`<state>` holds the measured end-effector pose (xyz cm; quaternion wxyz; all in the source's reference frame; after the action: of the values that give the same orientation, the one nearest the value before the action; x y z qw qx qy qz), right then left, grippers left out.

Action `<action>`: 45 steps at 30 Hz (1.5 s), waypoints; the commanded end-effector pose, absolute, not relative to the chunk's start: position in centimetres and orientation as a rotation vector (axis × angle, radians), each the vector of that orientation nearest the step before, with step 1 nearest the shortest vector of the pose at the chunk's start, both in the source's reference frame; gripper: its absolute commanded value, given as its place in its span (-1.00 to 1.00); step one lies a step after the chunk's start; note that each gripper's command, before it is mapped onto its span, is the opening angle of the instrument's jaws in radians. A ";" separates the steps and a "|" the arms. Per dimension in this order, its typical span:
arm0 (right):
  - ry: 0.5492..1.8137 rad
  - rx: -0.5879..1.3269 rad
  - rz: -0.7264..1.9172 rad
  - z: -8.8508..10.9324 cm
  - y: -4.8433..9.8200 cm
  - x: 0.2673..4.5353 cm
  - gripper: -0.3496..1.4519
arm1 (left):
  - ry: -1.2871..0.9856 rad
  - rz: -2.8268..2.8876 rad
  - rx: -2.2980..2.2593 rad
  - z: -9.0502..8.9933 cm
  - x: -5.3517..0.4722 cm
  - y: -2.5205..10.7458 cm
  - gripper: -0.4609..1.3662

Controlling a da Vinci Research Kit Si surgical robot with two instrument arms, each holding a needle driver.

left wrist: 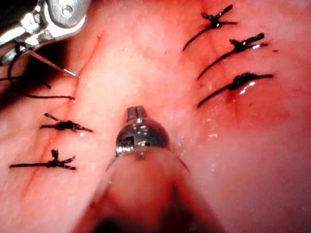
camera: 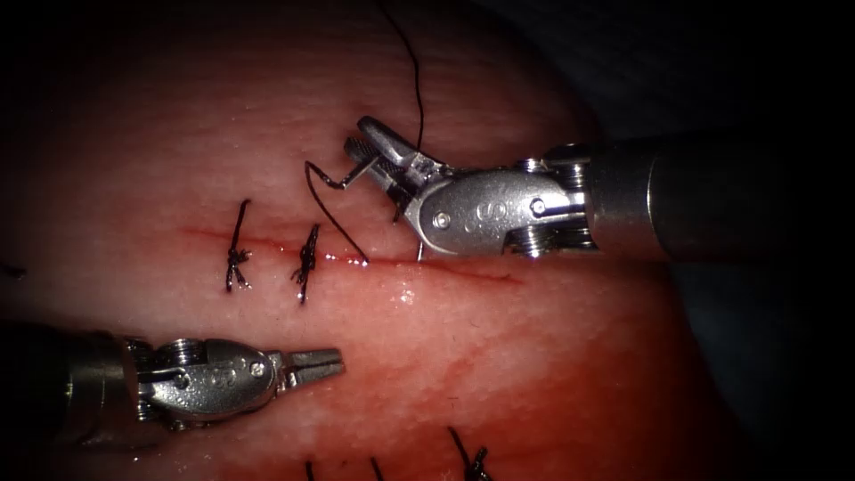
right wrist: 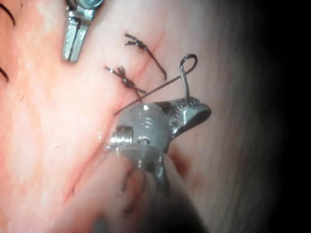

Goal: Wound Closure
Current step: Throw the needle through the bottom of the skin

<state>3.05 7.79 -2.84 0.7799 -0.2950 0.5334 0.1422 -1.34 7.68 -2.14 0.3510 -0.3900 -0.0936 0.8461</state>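
The right tool [camera: 361,135] comes in above the cut [camera: 463,270], shut on the curved needle [camera: 356,176] close to its thread end. The needle runs behind the tool, and its tip [camera: 419,255] shows right at the cut's upper edge; I cannot tell whether it is in the tissue. From the needle's end, black thread [camera: 331,214] loops down into the cut, and another strand [camera: 419,80] rises out of the picture. The left tool [camera: 319,363] hovers below the cut, shut and holding nothing. The right wrist view shows the needle [right wrist: 183,85] standing up from the right tool [right wrist: 197,110].
Two knotted stitches [camera: 236,256] [camera: 306,261] cross the cut's left part. Red fluid lies along the cut on the tissue [camera: 552,356]. More stitches [camera: 472,463] of another cut sit at the near edge. In the left wrist view, the left tool [left wrist: 136,112] lies between both rows of stitches [left wrist: 240,80].
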 end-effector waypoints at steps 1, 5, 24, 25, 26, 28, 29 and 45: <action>1.153 -0.650 0.314 -2.8 7.8 3.07 -1.00 | -0.250 2.191 -1.012 -2.1 -1.34 7.7 -0.82; 1.172 -0.637 0.380 -2.9 7.8 3.14 -1.00 | -0.249 2.190 -1.011 -2.1 -1.35 7.7 -0.84; 1.157 -0.464 0.831 -2.9 7.3 2.87 -1.00 | -0.216 2.211 -1.008 -2.1 -1.63 7.5 -0.88; 1.154 -0.453 0.846 -2.9 7.3 2.86 -1.00 | -0.218 2.216 -1.005 -2.1 -1.66 7.4 -0.88; 1.149 -0.439 0.867 -2.9 7.3 2.85 -1.00 | -0.227 2.233 -1.001 -2.1 -1.72 7.4 -0.88; 1.140 -0.419 0.888 -2.9 7.4 2.82 -1.00 | -0.250 2.260 -0.993 -2.2 -1.83 7.2 -0.88; 1.140 -0.409 0.898 -2.9 7.4 2.80 -1.00 | -0.259 2.266 -0.995 -2.2 -1.87 7.2 -0.88; 1.154 -0.207 1.109 -2.9 7.7 2.70 -1.00 | -0.293 2.309 -1.025 -2.0 -1.75 7.0 -0.88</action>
<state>2.68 7.74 -2.93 0.6886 -0.0881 0.5177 0.5000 -1.74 6.96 -1.93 0.2965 -0.3837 -0.1065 0.8680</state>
